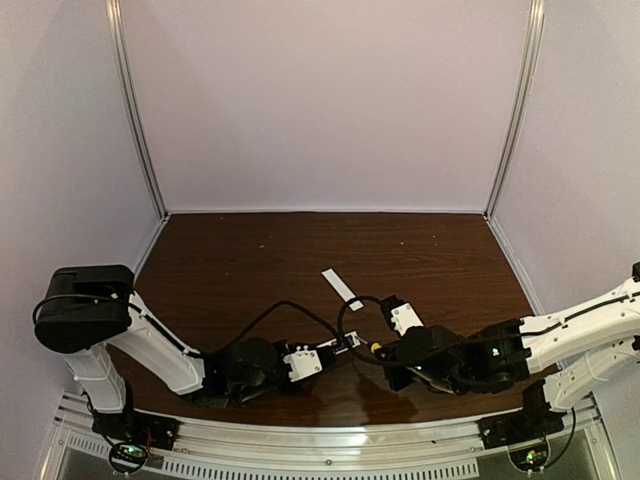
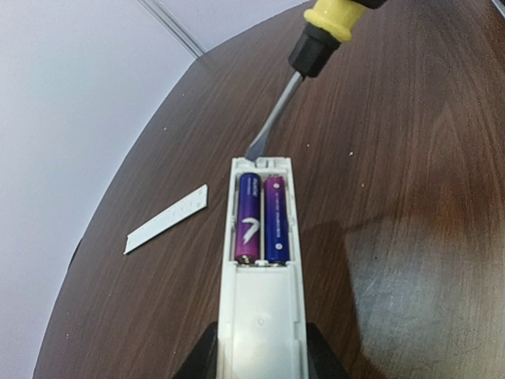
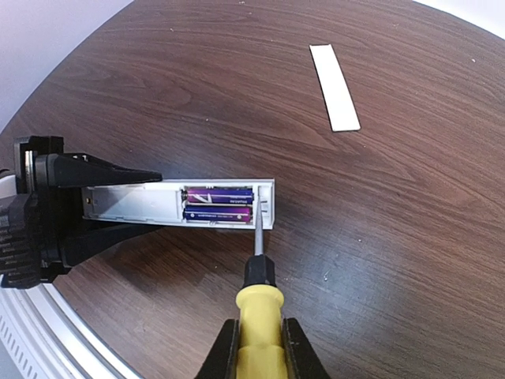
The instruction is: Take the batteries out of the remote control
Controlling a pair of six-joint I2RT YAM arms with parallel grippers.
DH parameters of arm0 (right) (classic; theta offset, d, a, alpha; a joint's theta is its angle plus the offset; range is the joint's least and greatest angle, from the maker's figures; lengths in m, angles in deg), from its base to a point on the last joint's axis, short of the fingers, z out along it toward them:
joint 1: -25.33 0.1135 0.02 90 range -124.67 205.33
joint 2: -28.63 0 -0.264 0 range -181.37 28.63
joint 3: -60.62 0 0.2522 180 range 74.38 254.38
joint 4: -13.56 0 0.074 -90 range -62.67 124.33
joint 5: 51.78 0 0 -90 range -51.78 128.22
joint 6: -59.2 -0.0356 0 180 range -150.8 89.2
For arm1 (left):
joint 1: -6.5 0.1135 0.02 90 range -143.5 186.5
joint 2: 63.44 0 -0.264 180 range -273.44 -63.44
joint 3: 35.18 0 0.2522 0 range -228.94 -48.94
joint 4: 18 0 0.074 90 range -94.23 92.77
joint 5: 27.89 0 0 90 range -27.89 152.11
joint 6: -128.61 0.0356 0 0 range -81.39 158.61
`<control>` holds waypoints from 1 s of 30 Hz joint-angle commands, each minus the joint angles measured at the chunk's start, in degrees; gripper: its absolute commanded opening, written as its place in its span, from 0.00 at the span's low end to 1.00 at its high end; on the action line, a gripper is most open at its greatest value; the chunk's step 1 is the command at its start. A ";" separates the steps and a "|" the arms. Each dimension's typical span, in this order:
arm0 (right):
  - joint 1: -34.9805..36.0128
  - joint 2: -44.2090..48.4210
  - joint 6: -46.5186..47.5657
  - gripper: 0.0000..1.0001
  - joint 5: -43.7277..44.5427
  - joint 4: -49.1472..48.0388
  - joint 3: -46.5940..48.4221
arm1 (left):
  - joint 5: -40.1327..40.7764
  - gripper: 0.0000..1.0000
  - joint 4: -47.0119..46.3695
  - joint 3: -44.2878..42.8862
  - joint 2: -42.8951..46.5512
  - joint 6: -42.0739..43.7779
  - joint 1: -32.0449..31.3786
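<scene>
remote control [image 3: 134, 204]: white bar, recess open and facing up, left end clamped between the left gripper [image 3: 118, 204] jaws
batteries [image 3: 218, 204]: two purple-blue cells, side by side in the recess
screwdriver [image 3: 257, 272]: yellow handle pinched by the right gripper [image 3: 258, 343], blade tip at the remote's right end
cover strip [image 3: 334, 76]: flat on the worktop [image 3: 410, 229], well apart

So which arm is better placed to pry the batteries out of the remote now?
Right. The right gripper holds the screwdriver, blade tip at the end of the batteries; the left gripper is occupied clamping the remote control.

Two purple batteries [image 2: 263, 219] lie inside the open white remote control [image 2: 260, 316].
</scene>
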 commanded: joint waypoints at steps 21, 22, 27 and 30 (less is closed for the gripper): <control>0.28 -1.95 0.94 0.00 -1.22 -2.87 1.22 | -0.04 0.00 -3.17 -1.17 -0.35 -0.05 -0.02; 0.27 -1.82 1.01 0.00 -1.32 -3.11 1.07 | -0.05 0.00 -3.14 -1.25 -0.35 -0.12 -0.06; 0.20 -1.74 1.02 0.00 -2.21 -3.76 0.79 | -0.05 0.00 -2.99 -1.26 -0.42 -0.13 -0.03; 0.25 -1.68 1.10 0.00 -2.72 -4.17 0.68 | 0.06 0.00 -2.98 -1.33 -0.43 -0.13 -0.03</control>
